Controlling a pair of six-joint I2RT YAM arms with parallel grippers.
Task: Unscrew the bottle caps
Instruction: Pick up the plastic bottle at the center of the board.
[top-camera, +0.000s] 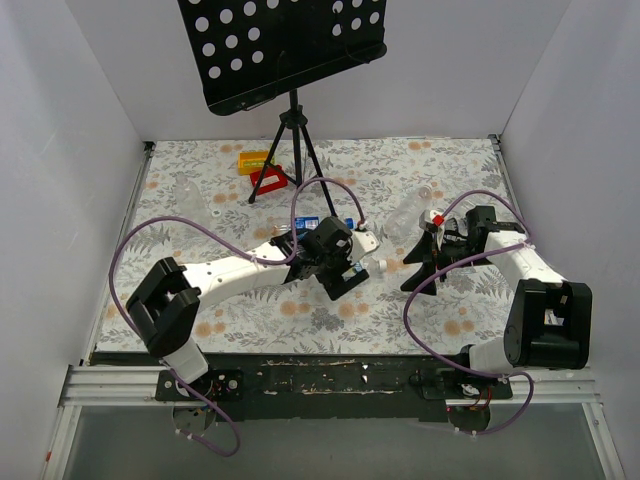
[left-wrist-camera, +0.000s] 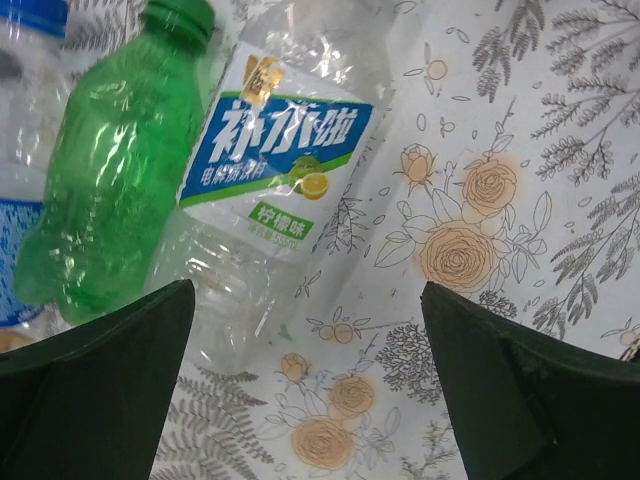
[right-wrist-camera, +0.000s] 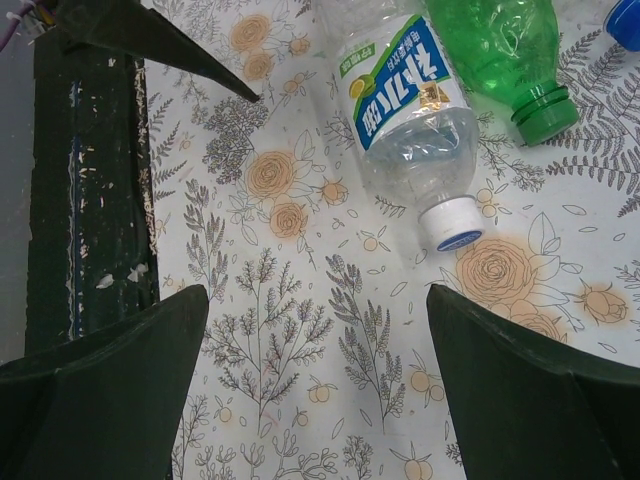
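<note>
labelled bottle (right-wrist-camera: 405, 100) lying, white cap (right-wrist-camera: 450, 222) on | green bottle (right-wrist-camera: 500, 45) beside | right gripper (right-wrist-camera: 316, 290) spread

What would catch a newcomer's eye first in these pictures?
A bright green bottle lies beside a clear bottle with a blue-and-white label on the flowered tablecloth, mid-table. Behind them, a black perforated music stand looms over the table's far edge.

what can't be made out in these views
- Left wrist: blue-labelled bottle cut off by left edge, blue cap in view.
- Left wrist: lemon-label bottle, cap beyond top edge.
- Right wrist: blue object cut by top-right corner, unidentifiable.
- Top external: green bottle hidden under left arm.
</note>
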